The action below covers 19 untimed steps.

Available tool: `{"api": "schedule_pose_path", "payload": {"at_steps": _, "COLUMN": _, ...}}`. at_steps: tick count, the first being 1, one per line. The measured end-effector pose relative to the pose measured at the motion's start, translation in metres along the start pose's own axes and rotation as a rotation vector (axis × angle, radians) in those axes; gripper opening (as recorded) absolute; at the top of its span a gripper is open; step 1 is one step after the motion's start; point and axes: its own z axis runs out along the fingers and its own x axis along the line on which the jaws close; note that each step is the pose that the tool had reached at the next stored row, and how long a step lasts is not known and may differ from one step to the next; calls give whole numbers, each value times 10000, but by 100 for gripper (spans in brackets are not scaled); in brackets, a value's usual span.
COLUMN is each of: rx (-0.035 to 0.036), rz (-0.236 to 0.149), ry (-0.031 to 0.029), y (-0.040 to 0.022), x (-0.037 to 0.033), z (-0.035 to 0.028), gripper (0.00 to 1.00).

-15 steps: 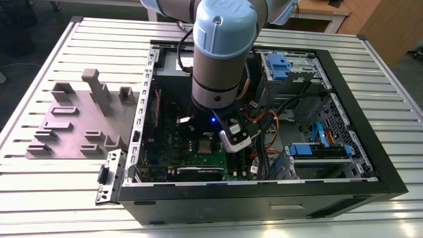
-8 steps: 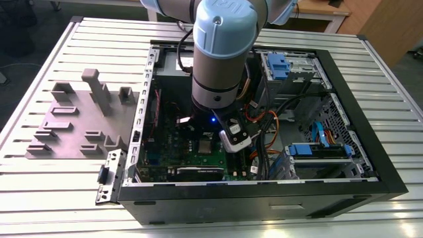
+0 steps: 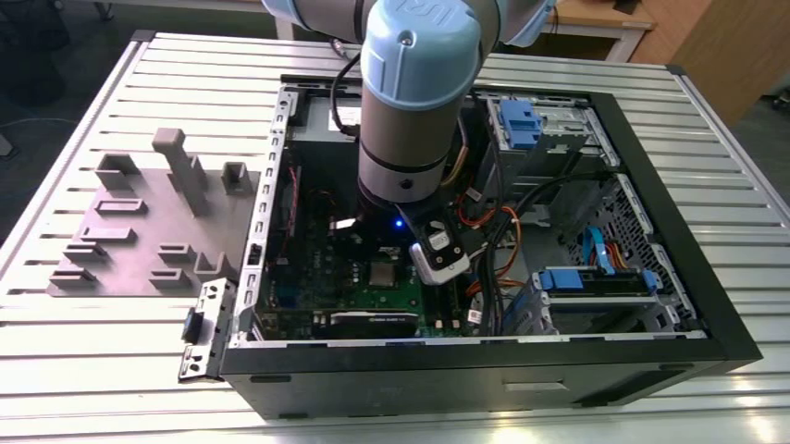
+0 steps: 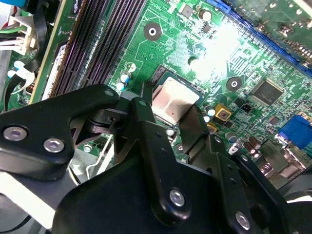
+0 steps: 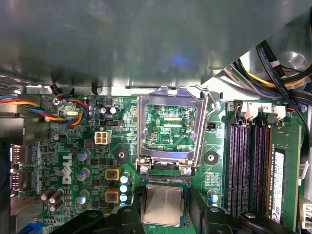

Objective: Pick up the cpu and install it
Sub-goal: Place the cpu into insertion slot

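The cpu (image 5: 162,204), a small silver-grey square, lies level with the dark socket (image 5: 165,180) on the green motherboard (image 5: 73,146). My gripper (image 5: 163,213) is down over it, one black finger (image 5: 127,214) on one side of the chip and the other finger on the opposite side. In the second wrist view the cpu (image 4: 175,97) sits between the fingers (image 4: 142,105) of the gripper (image 4: 170,111), which is part open around it. The shiny socket frame (image 5: 170,92) stands flipped open beside the socket. In the exterior view the arm (image 3: 413,111) reaches down into the computer case (image 3: 691,305).
Memory slots (image 5: 248,165) run close beside the socket, with capacitors (image 5: 83,156) and a white connector (image 5: 101,137) on the other side. Cable bundles (image 3: 506,250) and blue drive bays (image 3: 593,277) crowd the case. A grey pocketed tray (image 3: 136,231) lies on the slatted table at the exterior view's left.
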Motion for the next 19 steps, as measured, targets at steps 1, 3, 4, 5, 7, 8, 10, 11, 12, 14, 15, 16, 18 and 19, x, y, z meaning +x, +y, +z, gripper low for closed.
{"api": "schedule_pose_path", "payload": {"at_steps": 1, "rx": 0, "rz": -1, "ry": 0, "y": 0, "x": 0, "z": 0, "gripper": 49}}
{"api": "schedule_pose_path", "payload": {"at_steps": 3, "rx": 0, "rz": 0, "ry": 0, "y": 0, "x": 0, "z": 0, "gripper": 49}}
{"api": "schedule_pose_path", "payload": {"at_steps": 4, "rx": 1, "rz": 1, "ry": 1, "y": 0, "x": 0, "z": 0, "gripper": 48}}
{"api": "schedule_pose_path", "payload": {"at_steps": 5, "rx": 2, "rz": 0, "ry": 1, "y": 0, "x": 0, "z": 0, "gripper": 48}}
{"api": "schedule_pose_path", "payload": {"at_steps": 7, "rx": 2, "rz": 0, "ry": 1, "y": 0, "x": -1, "z": -1, "gripper": 41}}
{"api": "schedule_pose_path", "payload": {"at_steps": 8, "rx": 1, "rz": -1, "ry": 0, "y": 0, "x": -1, "z": -1, "gripper": 41}}
{"api": "schedule_pose_path", "payload": {"at_steps": 10, "rx": 1, "rz": -21, "ry": 0, "y": 0, "x": -1, "z": -1, "gripper": 41}}
{"api": "schedule_pose_path", "payload": {"at_steps": 11, "rx": 1, "rz": -45, "ry": 0, "y": 0, "x": -1, "z": 0, "gripper": 41}}
{"api": "schedule_pose_path", "payload": {"at_steps": 12, "rx": 1, "rz": -94, "ry": -1, "y": -1, "x": -1, "z": 0, "gripper": 41}}
{"api": "schedule_pose_path", "payload": {"at_steps": 14, "rx": 2, "rz": -157, "ry": -2, "y": -1, "x": -1, "z": 0, "gripper": 41}}
{"api": "schedule_pose_path", "payload": {"at_steps": 15, "rx": 2, "rz": -170, "ry": -1, "y": -1, "x": -2, "z": 0, "gripper": 41}}
{"api": "schedule_pose_path", "payload": {"at_steps": 16, "rx": 3, "rz": -170, "ry": -2, "y": -2, "x": -2, "z": 0, "gripper": 41}}
{"api": "schedule_pose_path", "payload": {"at_steps": 18, "rx": 3, "rz": -170, "ry": -1, "y": -2, "x": -2, "z": 0, "gripper": 41}}
{"api": "schedule_pose_path", "payload": {"at_steps": 19, "rx": 2, "rz": -170, "ry": -1, "y": -2, "x": -2, "z": 0, "gripper": 41}}
